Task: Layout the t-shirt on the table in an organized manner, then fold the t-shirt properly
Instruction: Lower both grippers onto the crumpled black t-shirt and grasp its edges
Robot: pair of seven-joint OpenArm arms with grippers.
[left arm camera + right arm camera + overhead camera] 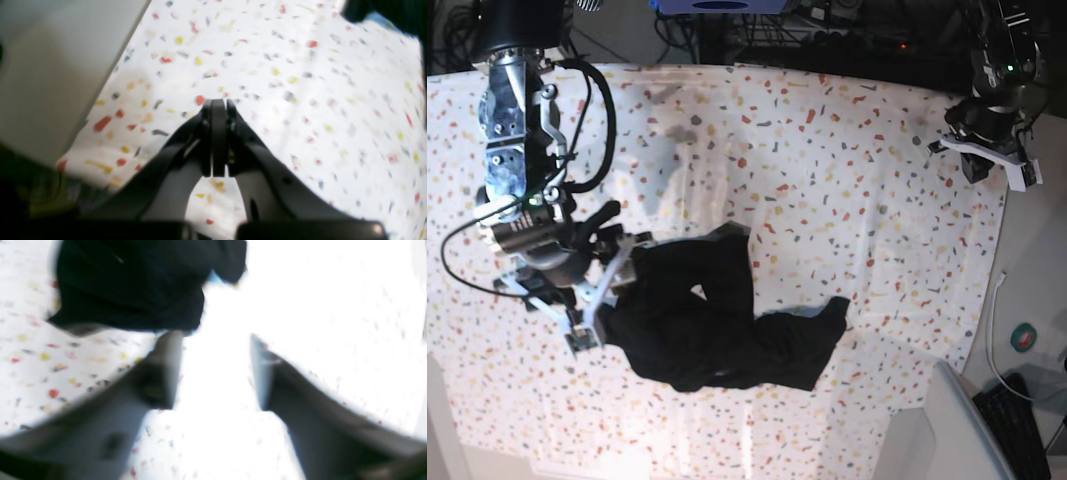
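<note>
Item: crumpled t-shirt just ahead of your right end effector, jaws wide, empty; pinch one edge only, left end effector closed, moving.

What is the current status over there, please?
Left end effector shut, empty, away from the cloth. Right end effector open beside the t-shirt. T-shirt bunched on the table, not laid out. Nothing in the way.

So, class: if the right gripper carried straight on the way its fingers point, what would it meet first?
Probably the t-shirt. The open right gripper points slantwise down at the shirt's black edge just ahead, though blur leaves depth unclear.
</note>
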